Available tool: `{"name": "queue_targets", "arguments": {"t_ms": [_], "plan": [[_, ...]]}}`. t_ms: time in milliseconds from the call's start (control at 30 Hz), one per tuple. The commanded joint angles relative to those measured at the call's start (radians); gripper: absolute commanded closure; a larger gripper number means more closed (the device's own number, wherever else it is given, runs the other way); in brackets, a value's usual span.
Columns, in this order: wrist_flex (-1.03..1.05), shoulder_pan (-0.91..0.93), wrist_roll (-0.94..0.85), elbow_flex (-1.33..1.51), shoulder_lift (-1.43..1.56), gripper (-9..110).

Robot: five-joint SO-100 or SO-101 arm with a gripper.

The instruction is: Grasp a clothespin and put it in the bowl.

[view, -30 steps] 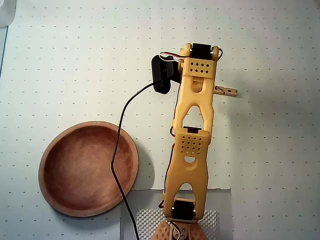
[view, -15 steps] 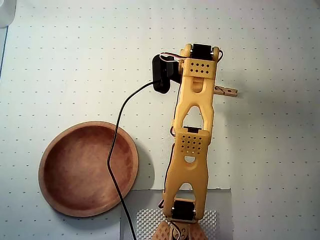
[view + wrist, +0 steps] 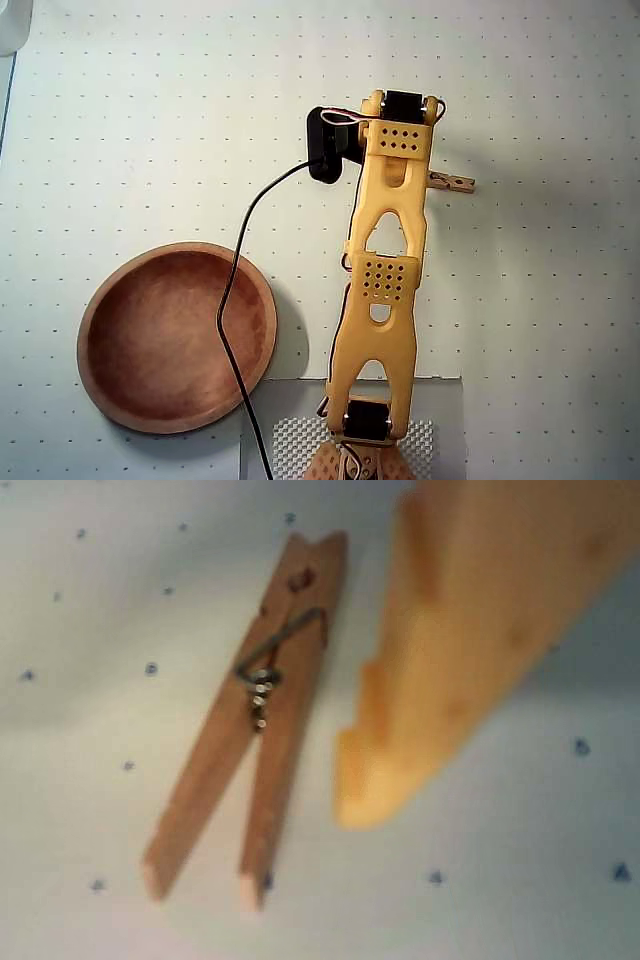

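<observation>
In the overhead view the bowl [image 3: 177, 336] sat empty at lower left on the bench [image 3: 540, 330], well apart from the clothespin [image 3: 452, 183] poking out right of the arm. In the wrist view the clothespin [image 3: 250, 715] lay flat just left of one pincer finger [image 3: 450, 650]; whether the pincer was spread I cannot tell. Judged risk: closing beside it could nudge the light pin away.

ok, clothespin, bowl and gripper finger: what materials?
Clothespin: looks like bare light-tan wood, matte, with a thin grey metal wire coil at its middle.
Bowl: probably wood, reddish-brown, with a faint grain and a lighter rim; low sheen.
Finger: likely plastic, orange-yellow and uniform in colour; possibly 3D-printed, but the wrist view is too blurred to show layer lines.
</observation>
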Motion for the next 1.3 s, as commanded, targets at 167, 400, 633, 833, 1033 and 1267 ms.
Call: {"name": "queue_targets", "arguments": {"t_ms": [167, 400, 633, 833, 1033, 1267], "plan": [[-0.046, 0.021, -0.066, -0.061, 0.043, 68], [-0.048, 0.071, -0.098, -0.066, 0.041, 68], [-0.048, 0.153, -0.107, -0.058, 0.040, 68], [-0.048, 0.183, -0.107, -0.057, 0.038, 68], [-0.046, 0.193, -0.107, -0.060, -0.021, 68], [-0.038, 0.232, -0.107, -0.057, -0.051, 68]]}}
